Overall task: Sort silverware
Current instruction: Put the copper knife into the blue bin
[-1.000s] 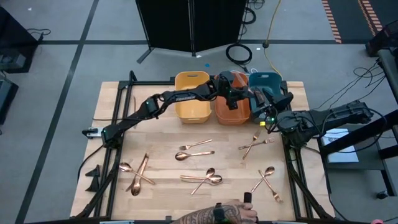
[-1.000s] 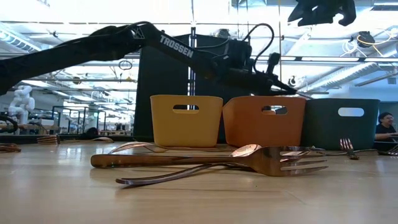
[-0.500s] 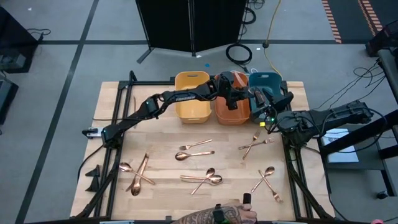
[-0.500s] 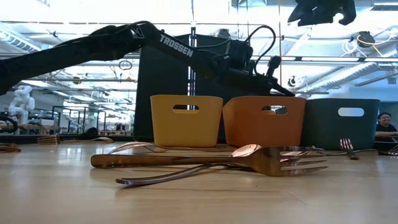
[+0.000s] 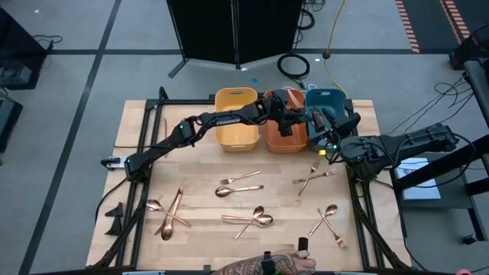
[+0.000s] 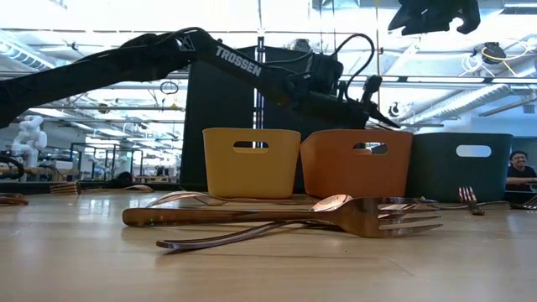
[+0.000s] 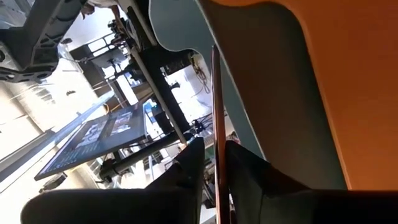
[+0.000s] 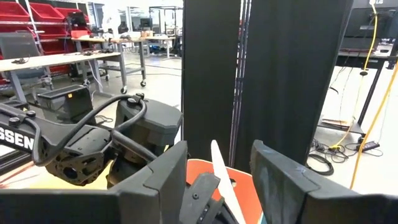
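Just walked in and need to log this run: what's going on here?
The left gripper is over the orange bin, just opening around a copper utensil. The right gripper is open above the teal bin, holding nothing. Other copper spoons and forks lie loose on the table.

The high camera looked straight down on the whole table (image 5: 199, 164). The low camera sat at the front edge, facing the bins (image 6: 357, 164) at the back edge; both wrist cameras, seemingly close, shared the orange one.
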{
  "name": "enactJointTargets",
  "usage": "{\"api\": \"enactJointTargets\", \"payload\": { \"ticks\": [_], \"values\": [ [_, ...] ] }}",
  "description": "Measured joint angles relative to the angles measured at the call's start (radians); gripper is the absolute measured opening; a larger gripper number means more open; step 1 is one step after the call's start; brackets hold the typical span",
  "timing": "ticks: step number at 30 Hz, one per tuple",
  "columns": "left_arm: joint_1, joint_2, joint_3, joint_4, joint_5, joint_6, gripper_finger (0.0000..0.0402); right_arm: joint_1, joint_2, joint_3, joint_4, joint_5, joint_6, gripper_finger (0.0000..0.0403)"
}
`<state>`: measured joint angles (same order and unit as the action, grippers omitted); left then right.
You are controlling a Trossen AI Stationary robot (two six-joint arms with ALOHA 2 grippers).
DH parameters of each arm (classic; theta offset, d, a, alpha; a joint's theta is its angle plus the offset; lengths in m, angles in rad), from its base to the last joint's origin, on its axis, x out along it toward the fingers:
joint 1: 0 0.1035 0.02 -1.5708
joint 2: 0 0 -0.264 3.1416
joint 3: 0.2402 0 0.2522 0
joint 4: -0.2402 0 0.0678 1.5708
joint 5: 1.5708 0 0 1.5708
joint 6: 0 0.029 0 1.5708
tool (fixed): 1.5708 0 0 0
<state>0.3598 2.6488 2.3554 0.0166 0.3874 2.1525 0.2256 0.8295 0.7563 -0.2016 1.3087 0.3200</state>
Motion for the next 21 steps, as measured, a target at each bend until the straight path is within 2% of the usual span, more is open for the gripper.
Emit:
{"api": "enactJointTargets", "payload": {
  "ticks": [21],
  "values": [
    [0.002, 0.0, 0.0, -0.004, -0.001, 0.0, 0.0076, -0.017, 0.0, 0.0, 0.001, -0.001, -0.026, 0.0164]
  ]
}}
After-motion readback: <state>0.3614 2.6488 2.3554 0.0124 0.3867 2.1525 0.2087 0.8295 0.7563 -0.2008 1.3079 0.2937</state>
